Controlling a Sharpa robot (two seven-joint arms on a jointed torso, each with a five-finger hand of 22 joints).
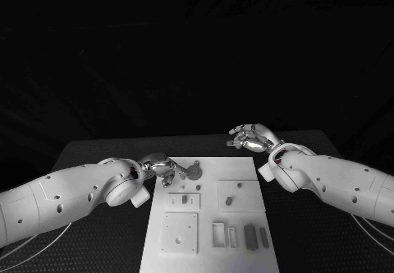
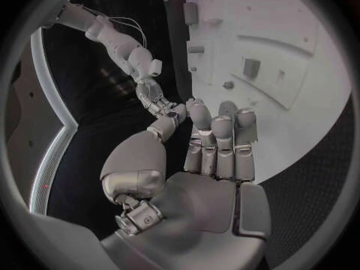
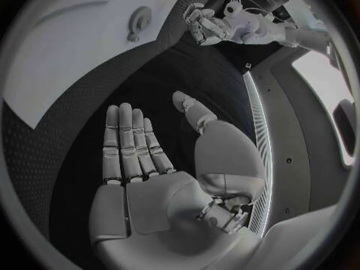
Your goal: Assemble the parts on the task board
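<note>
The white task board (image 1: 207, 250) lies in the middle of the table. A round grey part (image 1: 195, 169) sits near its far edge; in the right wrist view this round part (image 3: 140, 21) stands apart from my left hand (image 3: 203, 27). My left hand (image 1: 160, 169) hovers at the board's far left corner, just left of the round part. Its fingers (image 2: 218, 144) are curled over the board's edge (image 2: 300, 42) and most likely hold something. My right hand (image 1: 253, 137) is over the black table beyond the board's far right corner, its palm (image 3: 143, 180) flat and empty.
A small peg (image 1: 229, 200) stands in a raised square plate at mid-board. A short block (image 1: 185, 199) sits on the plate to its left. Near the front, a rectangular frame (image 1: 217, 235) and two dark bars (image 1: 249, 234) lie side by side. Black table surrounds the board.
</note>
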